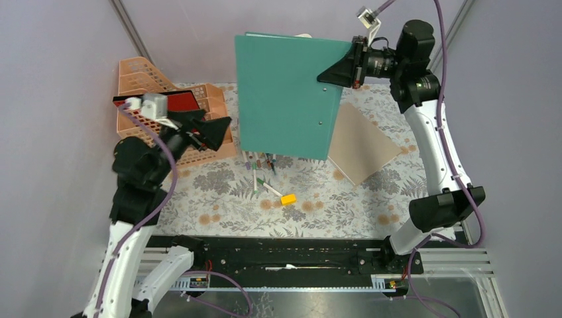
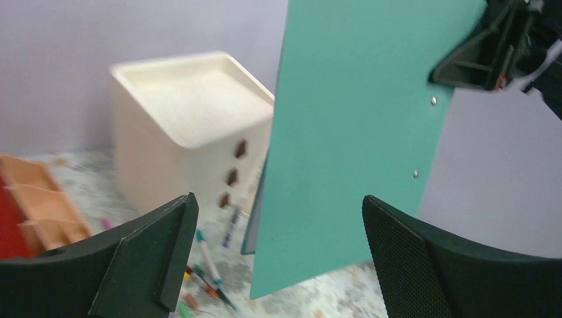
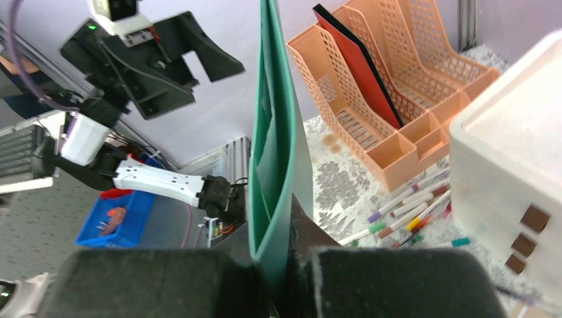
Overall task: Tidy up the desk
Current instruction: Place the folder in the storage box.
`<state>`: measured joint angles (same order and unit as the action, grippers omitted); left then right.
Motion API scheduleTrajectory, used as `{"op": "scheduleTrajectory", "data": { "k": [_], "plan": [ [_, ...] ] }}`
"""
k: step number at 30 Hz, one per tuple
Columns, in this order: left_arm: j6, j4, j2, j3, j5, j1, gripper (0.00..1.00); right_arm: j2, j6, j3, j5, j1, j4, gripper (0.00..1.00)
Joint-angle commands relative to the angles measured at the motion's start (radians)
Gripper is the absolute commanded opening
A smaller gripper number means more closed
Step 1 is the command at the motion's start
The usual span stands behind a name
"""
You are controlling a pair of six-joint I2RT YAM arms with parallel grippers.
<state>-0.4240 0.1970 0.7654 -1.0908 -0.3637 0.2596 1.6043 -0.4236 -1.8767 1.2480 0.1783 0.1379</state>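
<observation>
My right gripper [image 1: 350,71] is shut on the top right edge of a teal folder [image 1: 286,96] and holds it upright above the desk [image 1: 219,199]. The folder also shows edge-on in the right wrist view [image 3: 275,152] and face-on in the left wrist view [image 2: 358,132]. My left gripper [image 1: 215,129] is open and empty, beside the orange file rack [image 1: 169,93] and left of the folder. Several markers [image 1: 262,172] and a yellow eraser [image 1: 288,199] lie on the cloth below the folder. A brown notebook [image 1: 361,142] lies at the right.
A cream drawer box [image 2: 189,126] stands at the back behind the folder. A red and a black folder [image 3: 361,66] stand in the rack. The black rail [image 1: 278,255] runs along the desk's front edge.
</observation>
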Motion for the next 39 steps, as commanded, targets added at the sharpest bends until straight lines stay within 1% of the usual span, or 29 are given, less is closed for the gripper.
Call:
{"op": "scheduleTrajectory", "data": {
  "k": [1,3,7,9,13,19,26,28,30,35,39],
  "plan": [
    [0.135,0.115,-0.053,-0.099,0.295,-0.005,0.99,0.050,0.213,-0.201,-0.072,0.091,0.194,0.00],
    [0.141,0.135,-0.063,-0.133,0.335,-0.005,0.99,0.088,0.305,-0.285,-0.113,0.137,0.268,0.00],
    [0.136,0.138,-0.089,-0.175,0.443,-0.005,0.99,0.152,0.369,-0.361,-0.197,0.210,0.278,0.00],
    [0.117,0.140,-0.098,-0.197,0.496,-0.005,0.99,0.195,0.384,-0.401,-0.233,0.239,0.276,0.00],
    [0.094,0.164,-0.094,-0.257,0.551,-0.005,0.99,0.294,0.378,-0.508,-0.236,0.285,0.244,0.00],
    [0.086,0.180,-0.062,-0.334,0.653,-0.005,0.99,0.388,0.349,-0.533,-0.245,0.324,0.093,0.00],
    [0.082,0.181,0.011,-0.419,0.660,-0.005,0.99,0.485,0.341,-0.532,-0.242,0.395,-0.041,0.00],
    [0.077,0.180,0.024,-0.432,0.663,-0.005,0.99,0.517,0.308,-0.532,-0.234,0.407,-0.107,0.00],
    [0.074,0.178,0.030,-0.444,0.675,-0.005,0.99,0.547,0.269,-0.534,-0.218,0.420,-0.209,0.00],
    [0.095,0.146,0.026,-0.447,0.688,-0.006,0.99,0.605,0.338,-0.548,-0.265,0.483,-0.281,0.00],
    [0.136,0.113,0.036,-0.444,0.685,-0.005,0.99,0.659,0.347,-0.598,-0.295,0.518,-0.322,0.00]
  ]
}}
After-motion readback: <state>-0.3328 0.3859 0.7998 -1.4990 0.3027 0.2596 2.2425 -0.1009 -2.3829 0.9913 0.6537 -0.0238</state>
